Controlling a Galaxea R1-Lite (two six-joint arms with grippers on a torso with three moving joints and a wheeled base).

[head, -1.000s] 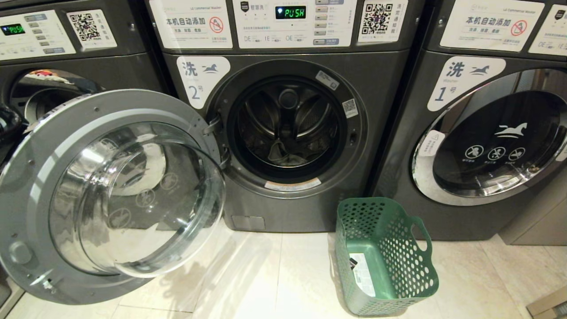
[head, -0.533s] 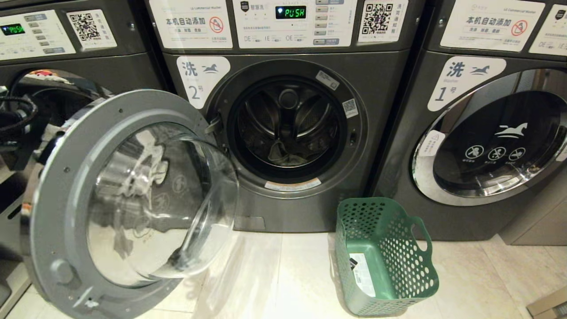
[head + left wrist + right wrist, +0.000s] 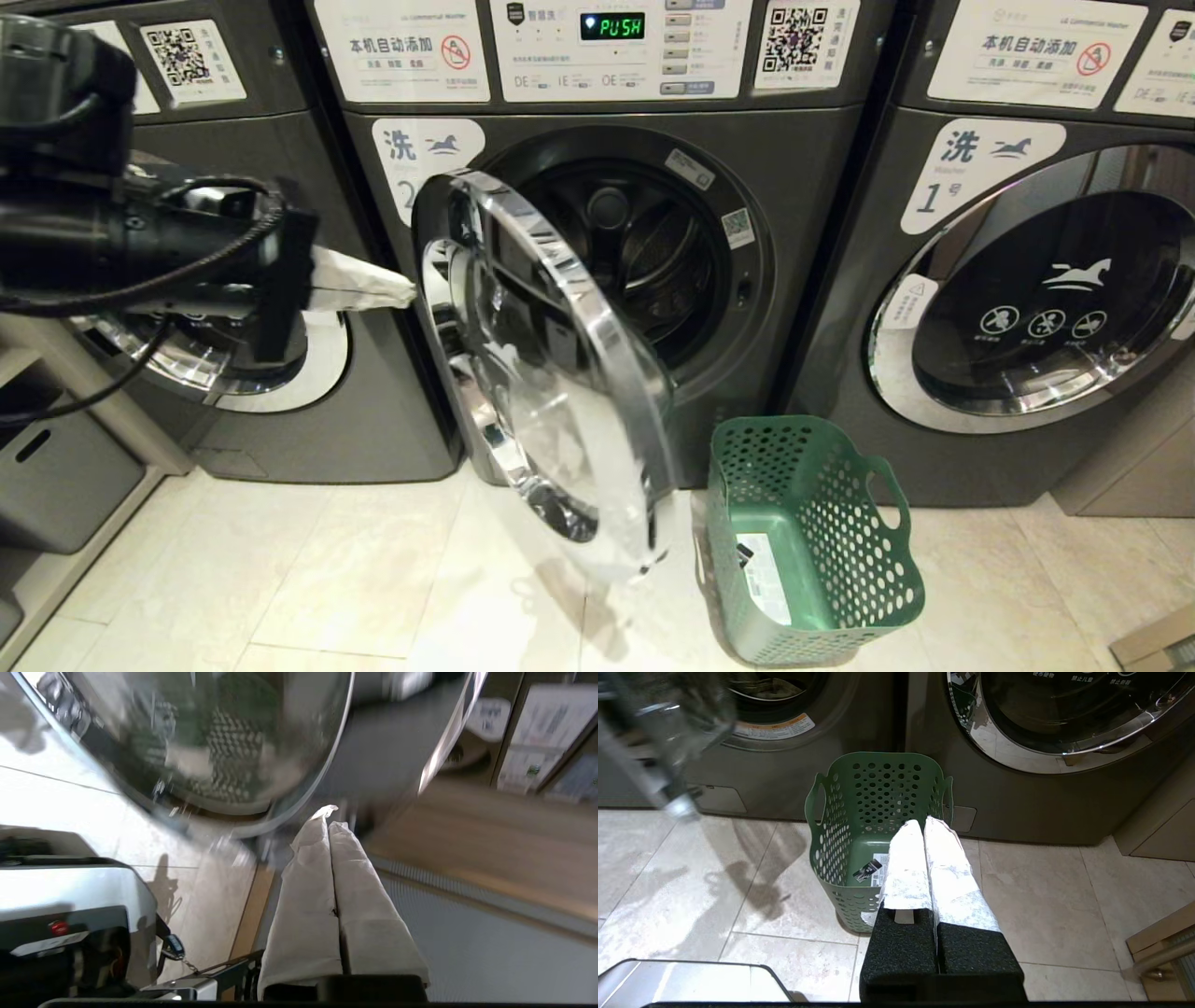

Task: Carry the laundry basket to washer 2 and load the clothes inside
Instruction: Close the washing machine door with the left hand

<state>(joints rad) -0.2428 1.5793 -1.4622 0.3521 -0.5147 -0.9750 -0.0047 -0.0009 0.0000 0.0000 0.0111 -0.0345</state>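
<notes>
We are reading "PUSH" in green on the display (image 3: 611, 25) of washer 2 (image 3: 597, 280), whose horse label (image 3: 420, 154) is partly hidden by its half-swung door (image 3: 551, 364); the neighbouring washer (image 3: 1036, 280) is marked 1. We are noting pale floor tiles (image 3: 373, 579). The laundry basket (image 3: 812, 541), green and perforated, is standing on them between both machines, sticker showing inside. The left claw (image 3: 397, 289) is pressed closed beside the door; the right claw (image 3: 924, 828) is closed too, holding nothing.

right gripper (image 3: 926, 826) closed, short of laundry basket (image 3: 840, 826) — floor-standing
</notes>
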